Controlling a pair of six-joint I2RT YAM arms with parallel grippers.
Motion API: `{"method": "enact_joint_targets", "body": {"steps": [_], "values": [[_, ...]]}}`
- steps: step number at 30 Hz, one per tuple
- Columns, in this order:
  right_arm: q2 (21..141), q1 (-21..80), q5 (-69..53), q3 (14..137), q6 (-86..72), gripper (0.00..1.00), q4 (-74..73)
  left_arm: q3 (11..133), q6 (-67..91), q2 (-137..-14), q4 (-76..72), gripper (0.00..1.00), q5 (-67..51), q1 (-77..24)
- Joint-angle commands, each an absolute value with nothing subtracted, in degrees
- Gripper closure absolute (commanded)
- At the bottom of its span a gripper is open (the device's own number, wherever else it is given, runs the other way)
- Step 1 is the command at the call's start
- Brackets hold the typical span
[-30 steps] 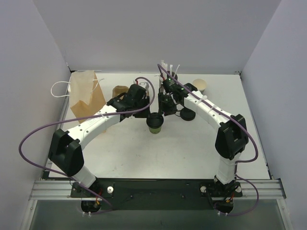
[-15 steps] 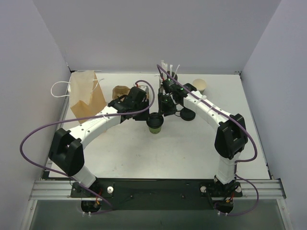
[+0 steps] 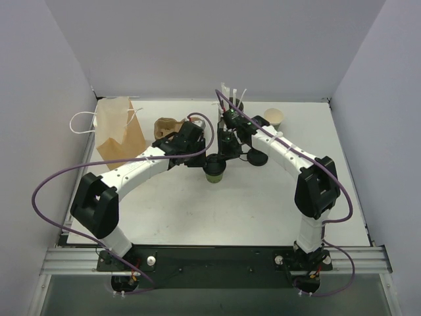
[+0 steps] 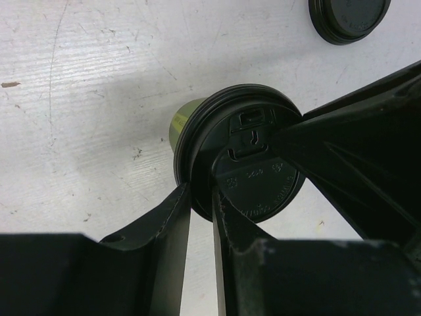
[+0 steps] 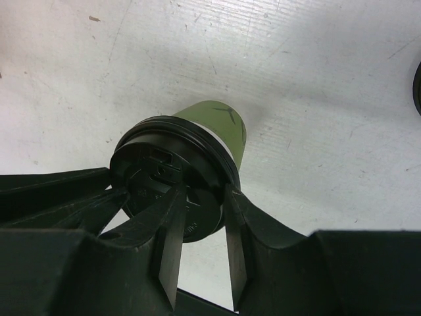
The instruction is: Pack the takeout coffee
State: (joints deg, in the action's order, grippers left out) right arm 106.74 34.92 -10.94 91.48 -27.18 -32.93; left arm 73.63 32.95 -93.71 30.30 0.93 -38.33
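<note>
The table carries a paper bag, standing at 10 o'clock from the table's middle. The coffee cup stands upright near that middle, well apart from the bag, and its black lid is in place.

Both arms meet over the cup. In the top view, the left gripper is set on the lid at about 10 o'clock and the right gripper at about 1 o'clock.

The left fingers are drawn narrow astride the lid's rim, one outside and one on top, and appear to pinch it. The right fingers straddle the rim likewise, but whether they grip it cannot be told.

A spare lid lies flat near the cup at 3 o'clock.

The step in hand is judged to be securing the lid before the cup is carried to the bag.

- Pressure is best applied evenly from both sides, so that the cup is kept upright and not tipped.
- The rim should be confirmed seated all round.
- A lift by the lid alone is judged risky, since the lid could part from the cup. A hold on the green wall is advised, light enough not to crush the paper.
</note>
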Motion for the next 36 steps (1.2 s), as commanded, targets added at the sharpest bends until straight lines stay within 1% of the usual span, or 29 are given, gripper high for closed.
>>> {"method": "enact_joint_targets", "body": {"steps": [1,6,11,23,27,29,33,36], "values": [[108.81,35.24,-12.12,87.81,-28.73,0.76,-32.0,71.54,33.93,-95.27,28.74,0.71,1.14,-38.67],[108.46,35.33,-13.01,83.85,-30.32,0.79,-29.89,71.1,34.01,-95.89,28.74,0.72,1.41,-38.58],[108.19,35.33,-13.62,80.78,-32.25,0.79,-28.57,70.58,34.01,-96.5,29.0,0.75,1.84,-38.67],[109.07,35.42,-15.29,75.5,-35.5,0.8,-27.16,69.08,34.1,-97.47,28.65,0.75,3.16,-38.67],[107.67,36.38,-15.12,74.36,-36.21,0.8,-27.33,69.69,33.66,-98.09,28.83,0.75,3.78,-38.67],[106.79,37.0,-15.47,74.62,-36.91,0.79,-27.77,71.19,32.79,-98.61,29.53,0.75,4.13,-38.67],[104.16,38.23,-16.08,76.99,-38.14,0.7,-28.3,75.14,30.77,-99.67,31.29,0.75,4.92,-38.41],[103.45,38.94,-16.08,79.1,-38.85,0.68,-29.0,77.95,29.27,-100.28,32.61,0.75,4.66,-38.41]]}}
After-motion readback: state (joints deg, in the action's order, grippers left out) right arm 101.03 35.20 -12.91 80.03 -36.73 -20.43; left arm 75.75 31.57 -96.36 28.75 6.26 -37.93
